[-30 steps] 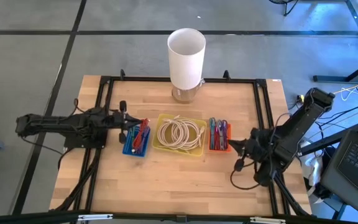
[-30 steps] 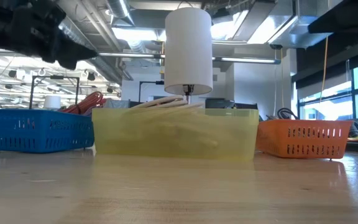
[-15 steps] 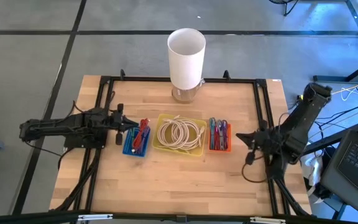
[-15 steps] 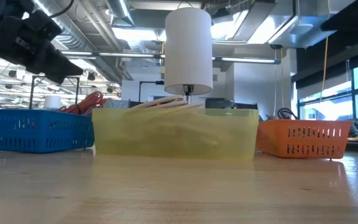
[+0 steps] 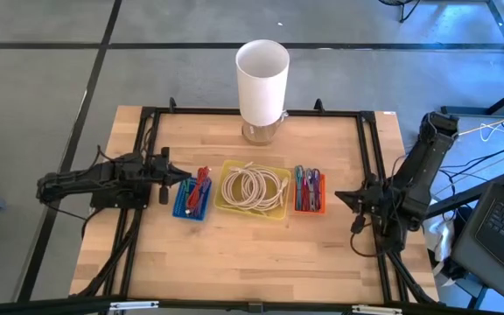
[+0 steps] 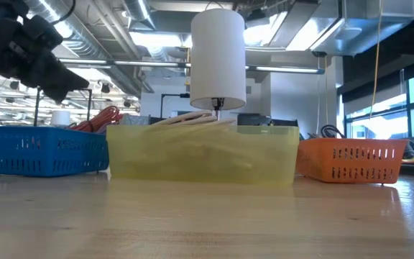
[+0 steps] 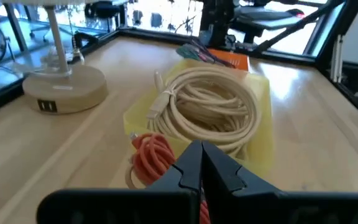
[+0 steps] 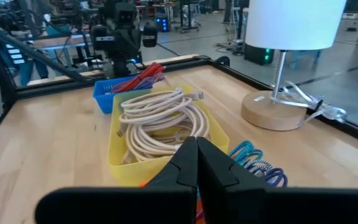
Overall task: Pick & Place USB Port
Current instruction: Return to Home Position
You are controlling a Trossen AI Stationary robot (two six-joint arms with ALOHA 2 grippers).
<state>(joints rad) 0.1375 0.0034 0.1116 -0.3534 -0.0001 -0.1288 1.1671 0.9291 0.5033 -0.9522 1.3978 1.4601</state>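
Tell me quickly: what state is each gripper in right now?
Left gripper: shut, holding nothing, near the blue bin.
Right gripper: shut, holding nothing, near the orange bin.

Wood, plastic and matt black metal.
Pale planked wood with a low satin sheen for the surface (image 5: 261,262), edged in matt black metal framing (image 5: 199,111). At centre of the frame, smooth translucent plastic for the yellow bin (image 6: 207,162); to its left and right, slotted opaque plastic for the blue bin (image 6: 42,151) and the orange bin (image 6: 351,162). Smooth, faintly glossy sheath on the light brown cable (image 7: 219,115) and on the orange cable (image 7: 149,155); woven jacket on the patterned cable (image 8: 253,160). Matt white shade on the lamp (image 5: 262,70) at top centre, pale wood-look base. Matt dark plastic on the left pincer (image 7: 201,149) and the right pincer (image 8: 196,144).
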